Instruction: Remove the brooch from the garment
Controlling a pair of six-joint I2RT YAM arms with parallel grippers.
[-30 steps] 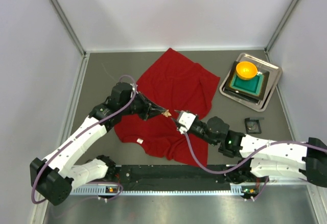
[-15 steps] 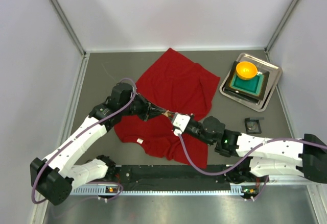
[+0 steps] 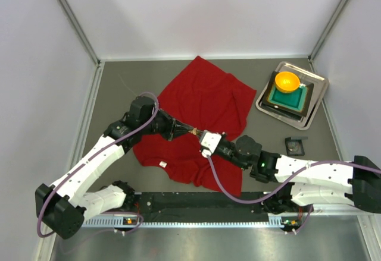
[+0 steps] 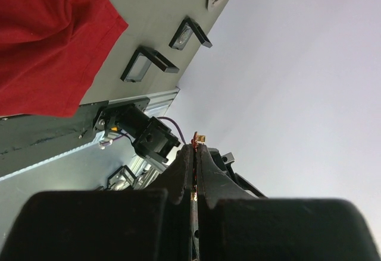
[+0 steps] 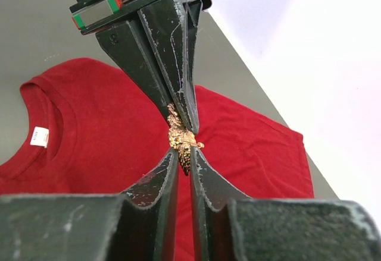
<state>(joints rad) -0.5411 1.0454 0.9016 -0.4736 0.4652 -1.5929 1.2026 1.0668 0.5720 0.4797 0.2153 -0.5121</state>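
Tips meeting over the garment (image 5: 89, 130), the left gripper (image 5: 181, 115) clamps the top of the brooch (image 5: 180, 139) while the right gripper (image 5: 184, 161) nips its lower end, seemingly clear of the fabric.

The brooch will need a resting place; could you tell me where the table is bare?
Bare table lies between the left wall and the garment, and along the far wall. A smaller patch sits among garment, tray and black holder. It is crowded where the left fingers and right fingers meet at the brooch.
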